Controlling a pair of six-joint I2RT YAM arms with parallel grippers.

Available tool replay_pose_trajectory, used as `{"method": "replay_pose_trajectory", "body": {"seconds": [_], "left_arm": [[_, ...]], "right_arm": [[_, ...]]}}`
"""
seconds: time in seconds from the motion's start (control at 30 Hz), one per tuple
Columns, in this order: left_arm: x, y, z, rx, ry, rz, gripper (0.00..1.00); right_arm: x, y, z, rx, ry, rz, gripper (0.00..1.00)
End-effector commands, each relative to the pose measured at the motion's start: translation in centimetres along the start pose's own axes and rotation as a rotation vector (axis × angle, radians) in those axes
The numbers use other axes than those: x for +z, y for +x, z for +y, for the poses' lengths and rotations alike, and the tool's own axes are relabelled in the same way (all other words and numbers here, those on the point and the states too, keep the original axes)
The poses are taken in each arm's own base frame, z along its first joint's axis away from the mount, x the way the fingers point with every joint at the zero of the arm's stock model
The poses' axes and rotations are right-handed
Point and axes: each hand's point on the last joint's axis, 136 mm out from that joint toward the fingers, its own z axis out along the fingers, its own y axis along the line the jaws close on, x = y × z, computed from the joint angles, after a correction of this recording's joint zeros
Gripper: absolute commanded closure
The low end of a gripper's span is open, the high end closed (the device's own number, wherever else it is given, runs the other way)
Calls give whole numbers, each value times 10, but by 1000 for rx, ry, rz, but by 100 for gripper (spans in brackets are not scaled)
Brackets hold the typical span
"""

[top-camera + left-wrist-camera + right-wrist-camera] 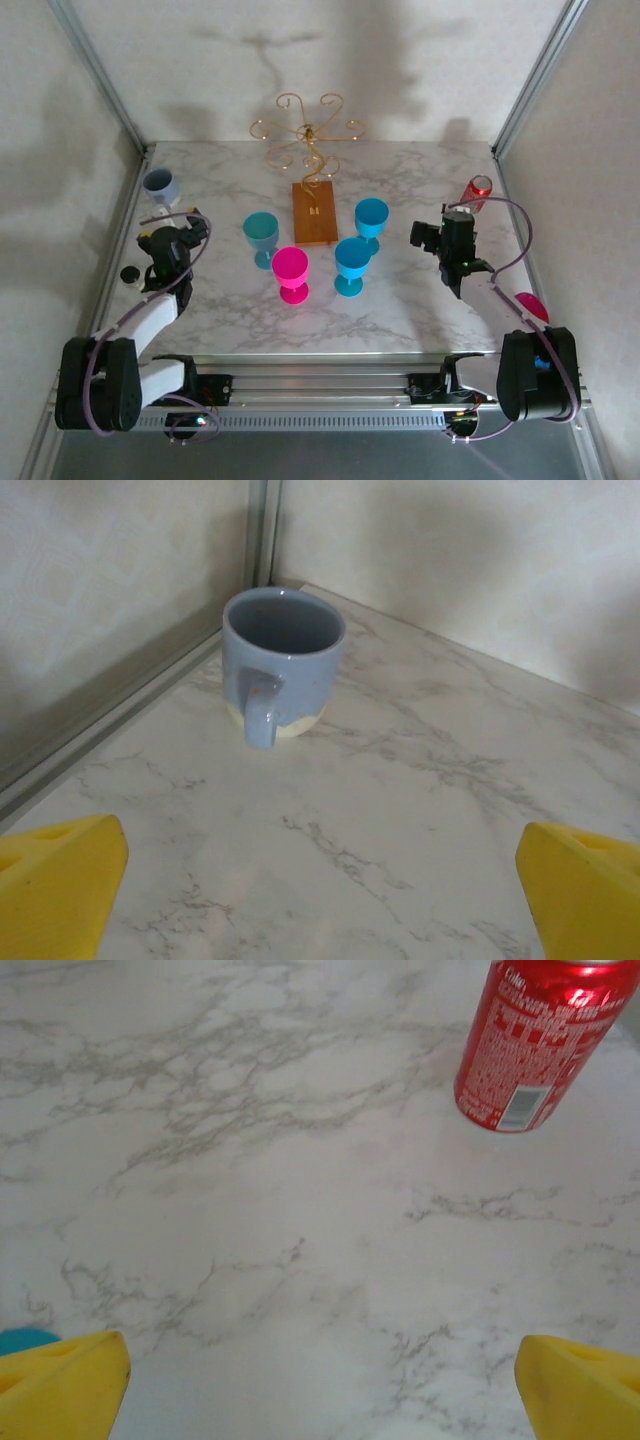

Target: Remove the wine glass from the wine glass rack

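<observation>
The left fingers (60, 885) were spread wide and empty, a blue mug (283, 660) ahead of them; the right fingers (60, 1385) were likewise spread, a red can (535, 1040) ahead-right; the wine glass rack (312, 135) stood between both pairs, well apart; 4 wine glasses (291, 268) stood on the table (400, 300) beside its base.

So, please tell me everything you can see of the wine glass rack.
The wine glass rack is thin gold wire: curled scroll arms spread from a central stem, fixed on a rectangular orange-brown base that looks like wood. It stands upright at the far middle of the marble table. No glass hangs on its arms. A teal goblet, a pink goblet and two blue goblets stand close around the base; whether any touches it, I cannot tell.
</observation>
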Motion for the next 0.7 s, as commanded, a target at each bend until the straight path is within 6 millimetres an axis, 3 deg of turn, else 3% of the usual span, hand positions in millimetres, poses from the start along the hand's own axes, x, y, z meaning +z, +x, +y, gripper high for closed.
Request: {"method": "replay_pose_trajectory", "body": {"seconds": [0.0, 0.43, 0.67], "left_arm": [[2, -11, 1, 22, 9, -98, 0], [0, 14, -7, 46, 105, -141, 0], [-2, 25, -5, 34, 125, -174, 1]], "right_arm": [[4, -16, -8, -5, 39, -107, 1], [36, 8, -13, -49, 60, -130, 1], [40, 1, -12, -84, 43, -206, 1]]}}
